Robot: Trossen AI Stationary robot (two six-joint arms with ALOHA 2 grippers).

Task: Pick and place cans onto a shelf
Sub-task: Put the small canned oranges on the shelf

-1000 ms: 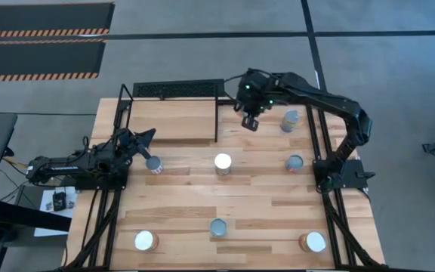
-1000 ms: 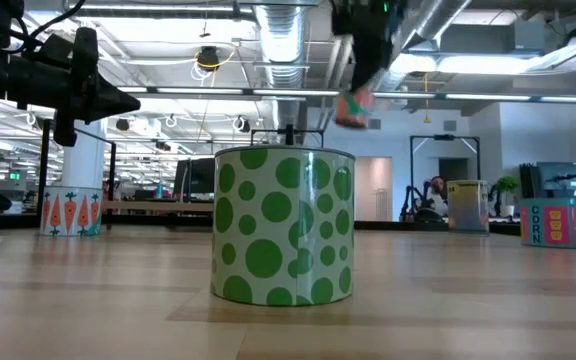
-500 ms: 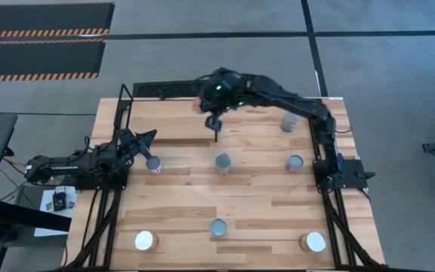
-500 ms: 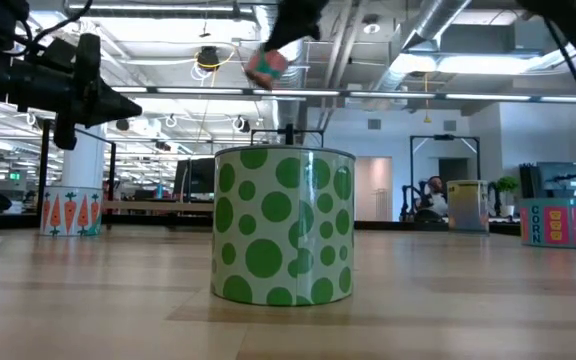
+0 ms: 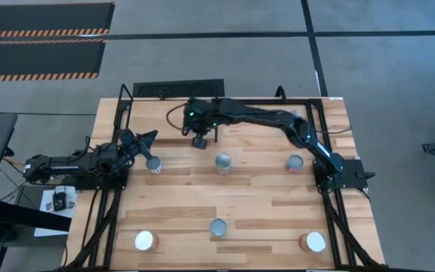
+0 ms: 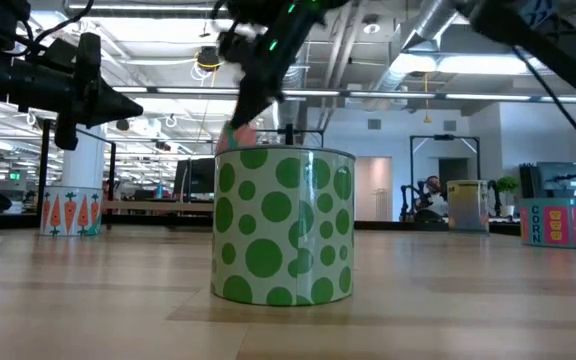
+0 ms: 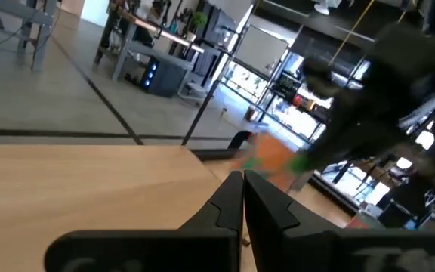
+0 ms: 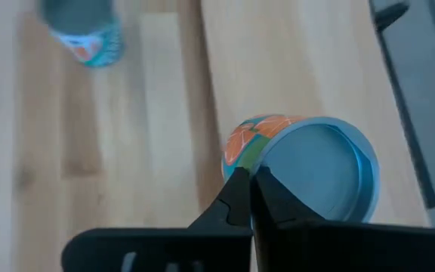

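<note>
My right gripper [image 5: 200, 138] reaches over the shelf [image 5: 165, 121], a light-wood board in a black rod frame at the table's far left. It is shut on a can [image 8: 308, 162] with an orange label and a bluish-grey top. In the low view this can [image 6: 236, 135] shows low behind the green-dotted can [image 6: 283, 225]. My left gripper [image 5: 146, 140] is shut and empty at the table's left, just beyond a can [image 5: 155, 164] standing on its base. My right gripper meets the can at its top rim [image 8: 242, 171], beside the orange label. The two fingers [image 8: 232, 198] stand nearly together there and hide what lies between them. The can is tilted, its top turned toward the wrist camera, above the shelf board.
Cans stand on the tabletop at the middle [image 5: 223, 162], the right [image 5: 294, 162], near middle [image 5: 217, 227], near left [image 5: 146, 240] and near right [image 5: 316, 242]. The shelf's black rods [image 5: 219, 121] rise beside my right gripper. Another can [image 8: 81, 26] shows in the right wrist view.
My right gripper has carried the can toward the table's left edge, from beyond the middle can to over the shelf, and has come down. The can has dropped from high in the low view to just above the green-dotted can's top.
</note>
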